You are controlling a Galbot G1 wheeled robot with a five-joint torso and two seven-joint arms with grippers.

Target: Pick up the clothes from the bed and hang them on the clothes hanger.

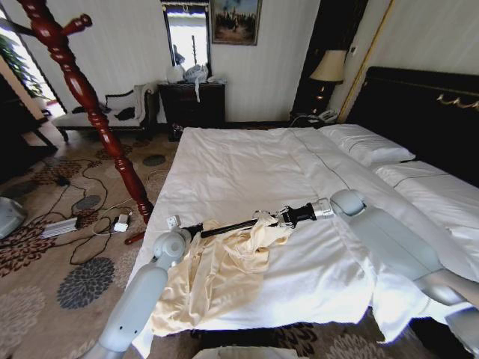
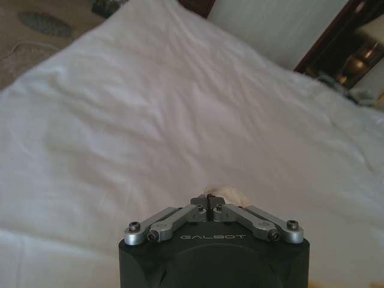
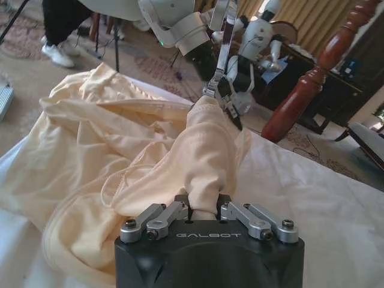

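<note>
Item: cream-yellow shirt [image 1: 217, 273], lying rumpled at the foot of the bed [image 1: 247, 164], partly draped over its edge. I saw my right gripper [image 3: 204, 211] clamped on a raised fold, my left gripper [image 2: 207, 201] pinched on another bit of its fabric. Red-brown coat stand [image 1: 90, 101] stood beside the bed, on patterned carpet [image 1: 45, 254].

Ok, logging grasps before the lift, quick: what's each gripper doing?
Left gripper: shut on a pinch of the shirt, over the bed.
Right gripper: shut on a raised fold of the shirt.
</note>
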